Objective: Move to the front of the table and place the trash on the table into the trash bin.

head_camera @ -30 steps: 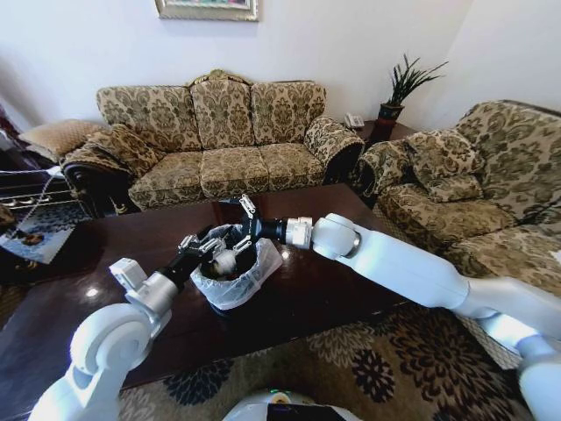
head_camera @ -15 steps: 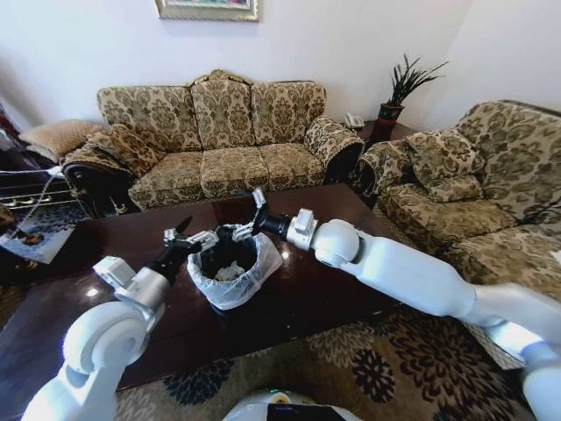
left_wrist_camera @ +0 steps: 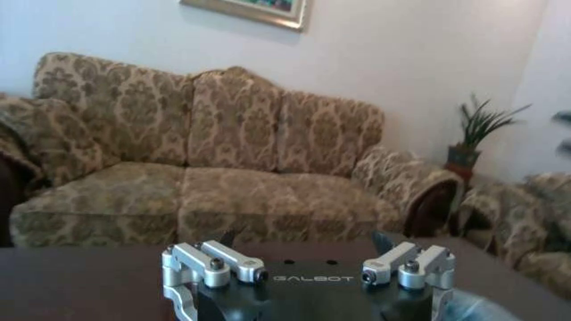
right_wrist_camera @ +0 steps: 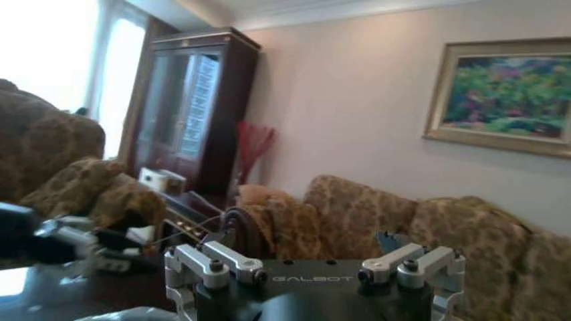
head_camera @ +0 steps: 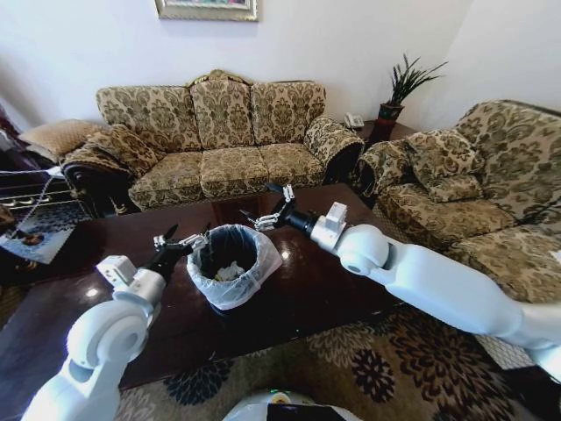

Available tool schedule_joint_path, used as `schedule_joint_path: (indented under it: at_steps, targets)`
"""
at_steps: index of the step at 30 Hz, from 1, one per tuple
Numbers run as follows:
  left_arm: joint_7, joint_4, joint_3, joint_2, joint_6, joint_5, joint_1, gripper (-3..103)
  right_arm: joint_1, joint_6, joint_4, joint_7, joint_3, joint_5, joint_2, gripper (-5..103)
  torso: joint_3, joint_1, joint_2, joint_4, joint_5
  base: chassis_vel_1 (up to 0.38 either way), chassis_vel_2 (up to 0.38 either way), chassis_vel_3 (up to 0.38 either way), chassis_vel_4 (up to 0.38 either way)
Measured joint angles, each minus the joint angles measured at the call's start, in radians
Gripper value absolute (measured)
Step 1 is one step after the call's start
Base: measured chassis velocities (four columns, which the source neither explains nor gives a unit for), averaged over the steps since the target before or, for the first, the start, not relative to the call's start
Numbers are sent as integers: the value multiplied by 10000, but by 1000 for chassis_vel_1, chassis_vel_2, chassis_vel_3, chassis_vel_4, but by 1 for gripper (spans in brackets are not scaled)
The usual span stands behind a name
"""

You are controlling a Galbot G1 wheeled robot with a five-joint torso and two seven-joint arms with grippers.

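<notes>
Trash bin (head_camera: pixel 226 265) (scraps inside) on glossy table (head_camera: pixel 324 289); both grippers (head_camera: pixel 182 242) (head_camera: pixel 267 215) seemingly spread, empty.

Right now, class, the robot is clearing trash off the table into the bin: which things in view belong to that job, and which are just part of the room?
Job:
table
trash bin
trash lying inside the bin
left hand and right hand, beside the bin

Room:
sofa
armchair
potted plant
framed picture

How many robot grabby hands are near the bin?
2. The left gripper hovers left of the trash bin; the right gripper hovers at its back right, both empty.
</notes>
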Motion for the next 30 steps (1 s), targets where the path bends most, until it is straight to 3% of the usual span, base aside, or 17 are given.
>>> schedule_joint_path:
  at_steps: [3,4,11,20,27,30]
  targets:
    - [-13,90,-80,130,317,71,82,100,-279,-345,1,723,755,615,-111,100,0,0,0,1,-4,0,0,0,0]
    - [-80,58,-116,283,733,30,142,100,-474,-551,-65,989,1342,939,-215,100,0,0,0,0,-2,0,0,0,0]
    - [-748,-289,-3,701,1894,-726,143,100,-1108,-1019,-277,1310,2857,1551,-601,100,0,0,0,-2,-1,0,0,0,0]
    - [-1006,8,254,894,1993,-1236,117,101,-1998,-1022,-133,1378,3592,1481,-784,100,0,0,0,-3,-1,0,0,0,0]
    - [-987,398,354,935,1978,-1320,126,95,-2380,-981,-63,1374,3815,1404,-694,100,0,0,0,-1,-2,0,0,0,0]
    - [-969,587,334,966,1967,-1295,115,101,-2416,-966,-62,1372,3810,1388,-633,100,0,0,0,0,-3,0,0,0,0]
